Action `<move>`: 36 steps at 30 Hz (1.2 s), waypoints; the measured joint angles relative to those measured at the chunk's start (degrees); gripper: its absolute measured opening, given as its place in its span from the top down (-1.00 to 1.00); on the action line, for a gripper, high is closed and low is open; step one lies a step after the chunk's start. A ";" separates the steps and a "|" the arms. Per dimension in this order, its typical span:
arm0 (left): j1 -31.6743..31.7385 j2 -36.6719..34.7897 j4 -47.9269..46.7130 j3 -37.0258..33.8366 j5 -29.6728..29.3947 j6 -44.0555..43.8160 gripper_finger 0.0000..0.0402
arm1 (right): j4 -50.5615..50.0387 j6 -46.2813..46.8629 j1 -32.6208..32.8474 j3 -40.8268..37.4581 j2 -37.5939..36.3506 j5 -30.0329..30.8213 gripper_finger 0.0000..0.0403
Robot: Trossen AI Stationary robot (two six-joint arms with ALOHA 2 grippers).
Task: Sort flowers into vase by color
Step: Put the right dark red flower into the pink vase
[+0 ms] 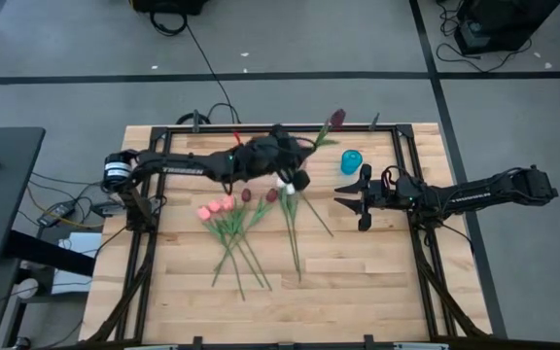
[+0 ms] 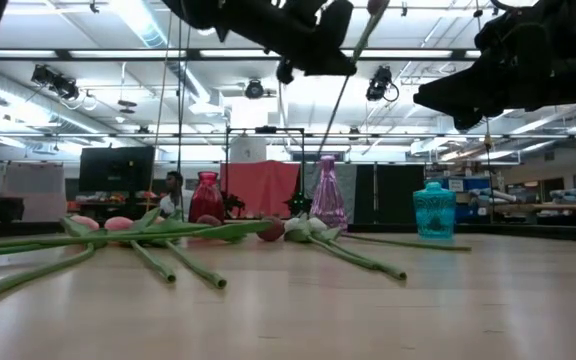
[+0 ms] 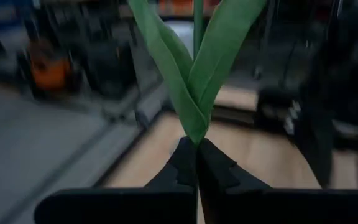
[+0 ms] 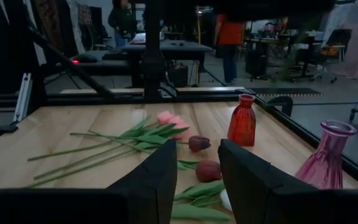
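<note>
My left gripper (image 1: 297, 157) is above the far middle of the table, shut on a dark red tulip (image 1: 337, 118). Its thin lower stem (image 2: 336, 105) slants down toward the purple vase (image 2: 328, 195); I cannot tell whether it reaches the neck. Pink (image 1: 213, 207), dark red (image 1: 271, 194) and white (image 1: 285, 183) tulips lie flat on the table (image 1: 377, 282) with their stems toward the near edge. A red vase (image 2: 206, 197) and a teal vase (image 1: 351, 160) stand at the far side. My right gripper (image 1: 356, 195) hovers open to the right of the flowers. My left gripper pinches the dark red tulip's stem between its two fingers (image 3: 219, 177), just below where two long leaves (image 3: 196, 134) part. The flower is lifted clear, with its head (image 1: 337, 118) tilted toward the far right and the bare stem hanging below the fingers.
A black metal frame (image 1: 403, 156) borders the table top. The nearest strip of the wooden top (image 1: 358, 301) is bare. People and workshop furniture stand in the room beyond the far edge (image 4: 229, 37).
</note>
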 joint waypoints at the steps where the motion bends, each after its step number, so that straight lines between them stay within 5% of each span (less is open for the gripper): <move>1: 1.01 0.68 2.68 0.00 0.61 1.43 0.99 | 0.00 0.00 0.00 0.00 0.00 0.00 0.34; 15: 10.07 4.54 19.51 -0.02 14.61 -2.51 0.98 | -2.36 0.32 -1.25 0.00 -0.07 0.00 0.34; 36: 14.57 1.83 14.82 -0.04 19.13 -2.14 0.98 | -3.85 1.94 -1.51 0.00 -0.07 -0.04 0.34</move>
